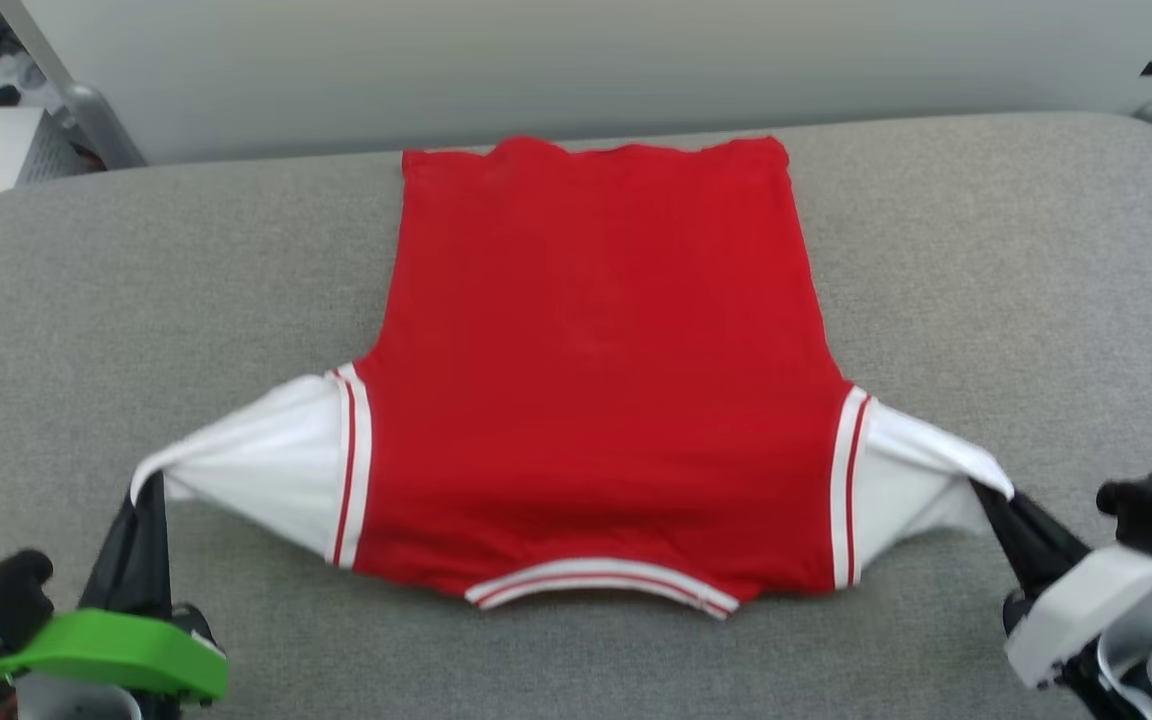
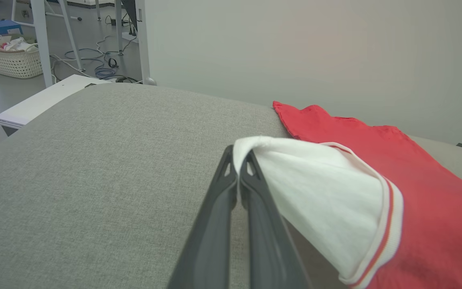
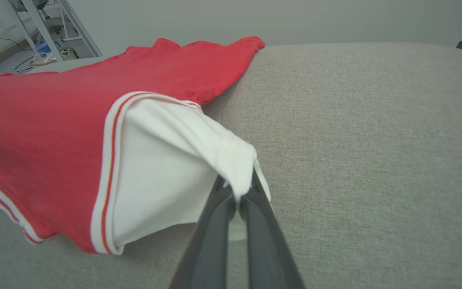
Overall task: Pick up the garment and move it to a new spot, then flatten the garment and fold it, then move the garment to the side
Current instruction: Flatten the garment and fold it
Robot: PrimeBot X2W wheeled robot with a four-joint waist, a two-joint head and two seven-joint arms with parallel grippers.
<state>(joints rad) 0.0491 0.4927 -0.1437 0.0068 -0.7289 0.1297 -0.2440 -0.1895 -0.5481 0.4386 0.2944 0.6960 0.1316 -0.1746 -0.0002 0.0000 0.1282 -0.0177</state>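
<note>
Nearest, the left gripper (image 1: pixel 148 492) and right gripper (image 1: pixel 986 492) are each clamped on a white sleeve tip of the shirt (image 1: pixel 596 350), stretching the sleeves outward. Beyond them its red body is spread out, partly held up off the grey padded table (image 1: pixel 1016 260), collar near, hem far.

The left hand (image 1: pixel 148 492) has long dark fingers (image 1: pixel 131 560) and a green bracket (image 1: pixel 106 650). The right hand (image 1: pixel 988 497) has a white housing (image 1: pixel 1086 600) and a black camera block (image 1: pixel 1151 510).

The red garment (image 1: pixel 596 350) has white sleeves (image 1: pixel 256 460) and red-and-white striped trim (image 1: pixel 601 582).
</note>
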